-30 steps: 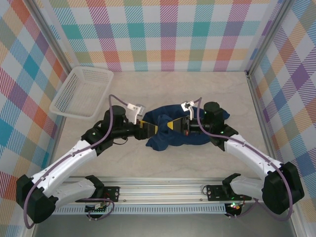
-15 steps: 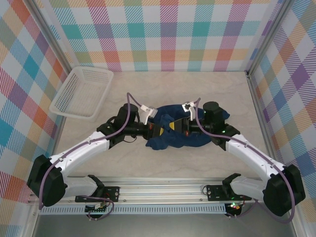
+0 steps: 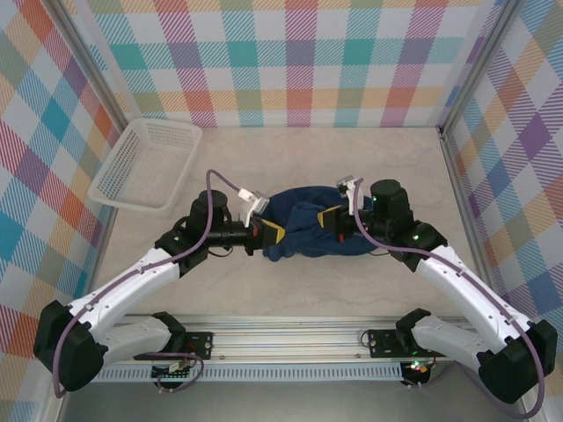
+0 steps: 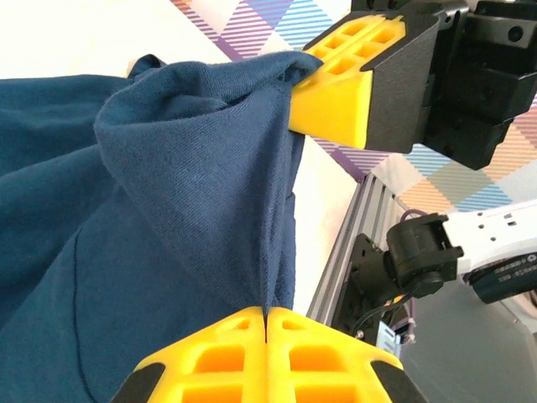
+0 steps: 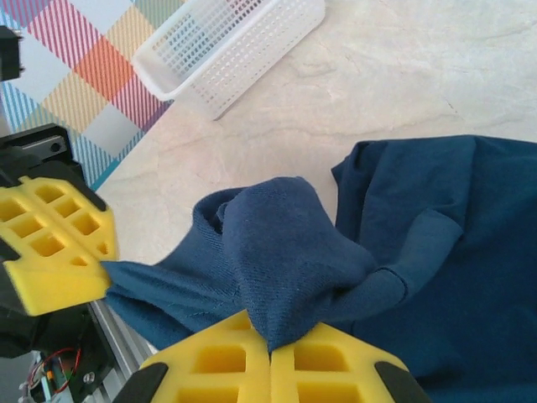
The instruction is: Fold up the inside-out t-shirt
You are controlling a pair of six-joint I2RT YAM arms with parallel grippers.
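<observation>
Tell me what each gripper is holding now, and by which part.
Both hold the t-shirt. The left gripper and the right gripper each pinch a raised fold of cloth, stretched between them; whether hem or sleeve cannot be told.

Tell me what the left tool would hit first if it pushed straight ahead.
The left tool would first meet the navy t-shirt it pinches; beyond that fold, likely the right tool.

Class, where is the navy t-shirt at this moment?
In the top view, the t-shirt lies bunched mid-table, gripped by the left gripper and the right gripper.
</observation>
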